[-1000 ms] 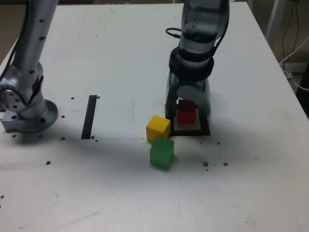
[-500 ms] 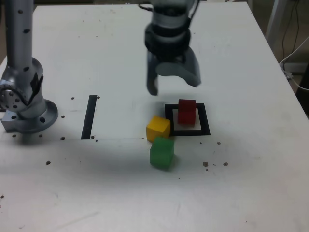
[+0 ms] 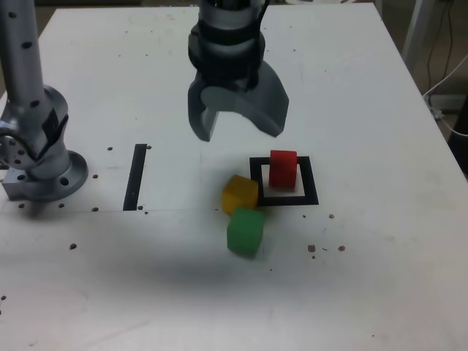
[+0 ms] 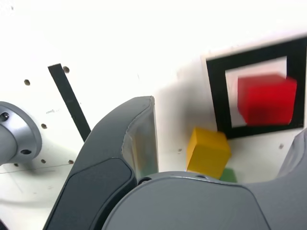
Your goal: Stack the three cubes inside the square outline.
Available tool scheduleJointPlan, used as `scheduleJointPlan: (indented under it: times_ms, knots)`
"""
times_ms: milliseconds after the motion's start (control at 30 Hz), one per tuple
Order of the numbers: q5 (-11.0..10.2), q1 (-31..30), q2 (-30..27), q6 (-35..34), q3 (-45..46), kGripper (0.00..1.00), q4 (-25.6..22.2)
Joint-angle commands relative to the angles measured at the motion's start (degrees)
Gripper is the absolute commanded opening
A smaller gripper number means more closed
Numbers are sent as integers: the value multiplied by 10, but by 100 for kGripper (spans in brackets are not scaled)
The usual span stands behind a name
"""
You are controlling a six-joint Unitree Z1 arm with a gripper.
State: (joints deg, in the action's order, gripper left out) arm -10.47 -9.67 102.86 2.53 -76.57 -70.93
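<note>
White and speckled with small dark marks, the counter (image 3: 380, 292) now carries the red cube (image 3: 283, 168) alone inside the square outline (image 3: 310, 196) toward its far right; the tool (image 3: 238, 121), jaws spread and empty, has lifted away, leaving the yellow cube (image 3: 240, 193) and green cube (image 3: 245, 232) beside the outline still unstacked.

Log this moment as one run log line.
gripper: open, empty, raised | red cube: inside square outline | yellow cube, green cube: outside

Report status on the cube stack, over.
Gripper above the table, jaws open, empty. Red cube inside the square outline; yellow cube and green cube outside it, unstacked. Nothing blocking them.
</note>
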Motion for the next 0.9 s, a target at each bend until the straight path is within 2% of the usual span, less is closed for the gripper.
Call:
scheduleJointPlan:
  times_ms: [0, 500, 867]
  knots:
    - [3, -12, -4, 1, 4, 97, 1]
    - [33, -60, 16, -5, 48, 93, 49]
    - [40, -68, 55, -5, 55, 90, 79]
